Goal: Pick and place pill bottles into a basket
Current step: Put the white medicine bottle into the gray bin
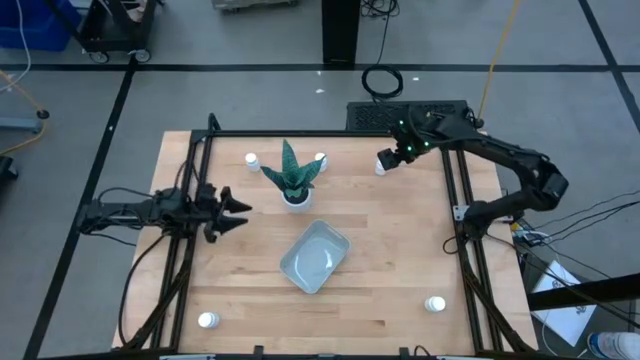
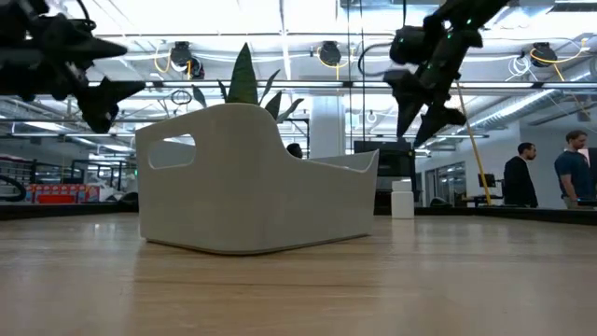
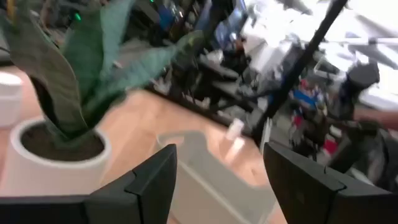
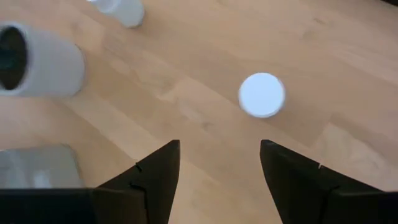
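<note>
Five small white pill bottles stand upright on the wooden table: two by the plant [image 1: 251, 160] [image 1: 320, 158], one at the far right [image 1: 381, 169], and two near the front edge [image 1: 435, 303] [image 1: 207, 320]. The pale basket [image 1: 315, 256] rests flat mid-table. My right gripper [image 1: 388, 158] is open above the far-right bottle [image 4: 262, 94], whose cap shows just beyond the gap between its fingers [image 4: 219, 146]. In the low view it [image 2: 424, 117] hangs clear above that bottle [image 2: 402, 199]. My left gripper [image 1: 238, 210] is open and empty at the table's left, raised [image 2: 93, 89], facing the plant and basket [image 3: 217, 180].
A potted green plant in a white pot [image 1: 295, 182] stands just beyond the basket, between the two arms. Black frame rails run along the table's left [image 1: 190, 230] and right [image 1: 460, 230] sides. People stand in the room beyond the table [image 2: 518, 177].
</note>
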Robot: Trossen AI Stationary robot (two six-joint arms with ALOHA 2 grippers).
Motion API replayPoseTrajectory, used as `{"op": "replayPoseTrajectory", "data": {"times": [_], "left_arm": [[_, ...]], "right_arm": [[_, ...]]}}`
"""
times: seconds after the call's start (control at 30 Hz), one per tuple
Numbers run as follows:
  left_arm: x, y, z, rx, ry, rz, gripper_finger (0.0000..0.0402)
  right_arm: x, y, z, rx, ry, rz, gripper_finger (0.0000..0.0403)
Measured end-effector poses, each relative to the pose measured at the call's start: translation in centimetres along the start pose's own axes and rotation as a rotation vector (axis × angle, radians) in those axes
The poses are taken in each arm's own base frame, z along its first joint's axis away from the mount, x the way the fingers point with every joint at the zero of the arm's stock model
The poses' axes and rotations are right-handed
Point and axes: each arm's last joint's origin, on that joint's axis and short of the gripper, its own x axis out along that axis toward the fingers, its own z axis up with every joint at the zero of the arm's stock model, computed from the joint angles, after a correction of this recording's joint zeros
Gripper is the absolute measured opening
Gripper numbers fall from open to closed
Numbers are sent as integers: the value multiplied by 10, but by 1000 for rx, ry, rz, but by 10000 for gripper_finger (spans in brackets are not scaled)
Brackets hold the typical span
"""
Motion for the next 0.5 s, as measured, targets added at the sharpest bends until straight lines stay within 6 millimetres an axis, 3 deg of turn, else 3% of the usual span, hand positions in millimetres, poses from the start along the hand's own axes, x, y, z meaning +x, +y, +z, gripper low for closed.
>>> {"op": "replayPoseTrajectory", "data": {"times": [0.23,0.5], "left_arm": [[3,5,-2,114,8,116,246],[8,9,-9,97,84,170,246]], "right_arm": [[24,-4,6,-68,65,-5,215],[29,-5,8,-108,40,-99,220]]}}
